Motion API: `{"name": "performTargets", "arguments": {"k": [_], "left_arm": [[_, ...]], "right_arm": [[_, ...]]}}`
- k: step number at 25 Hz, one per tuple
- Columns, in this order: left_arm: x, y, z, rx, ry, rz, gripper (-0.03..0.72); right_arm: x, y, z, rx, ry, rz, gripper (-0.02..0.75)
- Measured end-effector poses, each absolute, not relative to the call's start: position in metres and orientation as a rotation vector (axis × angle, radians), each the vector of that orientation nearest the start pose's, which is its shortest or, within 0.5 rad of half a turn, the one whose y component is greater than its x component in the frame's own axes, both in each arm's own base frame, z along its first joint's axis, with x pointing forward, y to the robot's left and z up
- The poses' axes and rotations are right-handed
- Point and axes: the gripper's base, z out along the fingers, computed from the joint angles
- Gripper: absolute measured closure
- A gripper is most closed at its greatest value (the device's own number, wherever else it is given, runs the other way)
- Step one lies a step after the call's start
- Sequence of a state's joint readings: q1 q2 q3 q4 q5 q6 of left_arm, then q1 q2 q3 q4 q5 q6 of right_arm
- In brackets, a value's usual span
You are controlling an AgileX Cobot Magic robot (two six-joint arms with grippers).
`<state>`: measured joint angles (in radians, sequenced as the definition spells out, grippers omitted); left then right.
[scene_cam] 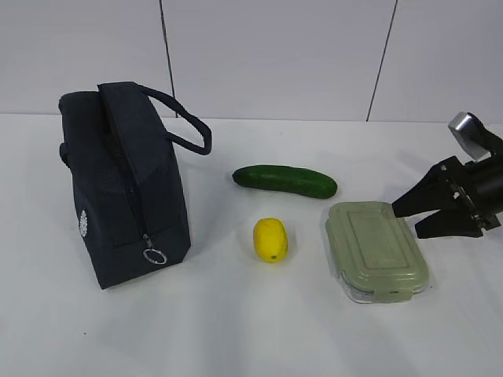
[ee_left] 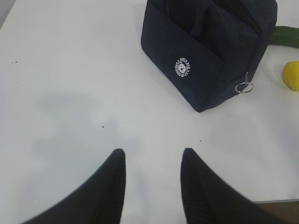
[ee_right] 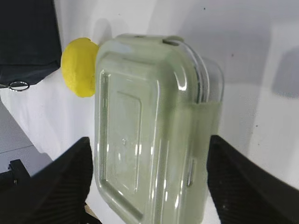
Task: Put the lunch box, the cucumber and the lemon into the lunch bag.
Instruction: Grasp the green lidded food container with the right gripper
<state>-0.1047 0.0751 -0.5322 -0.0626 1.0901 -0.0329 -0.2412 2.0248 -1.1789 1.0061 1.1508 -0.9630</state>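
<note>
The navy lunch bag (scene_cam: 126, 188) stands at the left, with its ring pull (scene_cam: 155, 256) hanging at its lower front corner. The cucumber (scene_cam: 284, 181) lies in the middle. The lemon (scene_cam: 270, 239) lies in front of it. The lunch box (scene_cam: 376, 250) with the sage-green lid lies flat at the right. My right gripper (scene_cam: 409, 221) is open and empty just right of the box. In the right wrist view it (ee_right: 149, 142) has one finger on each side of the box (ee_right: 149, 130), with gaps showing. My left gripper (ee_left: 153, 151) is open and empty over bare table, short of the bag (ee_left: 205, 51).
The white table (scene_cam: 236, 330) ends at a pale wall behind. In the left wrist view the lemon (ee_left: 291, 74) and the cucumber's tip (ee_left: 287, 36) show right of the bag. The table's front edge (ee_left: 275, 201) shows at the lower right.
</note>
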Motion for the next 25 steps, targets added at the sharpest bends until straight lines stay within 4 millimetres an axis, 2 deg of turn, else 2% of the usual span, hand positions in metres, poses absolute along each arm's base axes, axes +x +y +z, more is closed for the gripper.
{"name": "performTargets", "arguments": {"k": [15, 25], "left_arm": [[0.002, -0.005, 0.284, 0.078, 2.117, -0.158, 0.412], [0.002, -0.005, 0.284, 0.078, 2.117, -0.158, 0.412]], "right_arm": [[0.358, -0.017, 0.122, -0.170, 2.723, 1.256, 0.148], [0.362, -0.015, 0.111, -0.087, 2.700, 1.320, 0.148]]}}
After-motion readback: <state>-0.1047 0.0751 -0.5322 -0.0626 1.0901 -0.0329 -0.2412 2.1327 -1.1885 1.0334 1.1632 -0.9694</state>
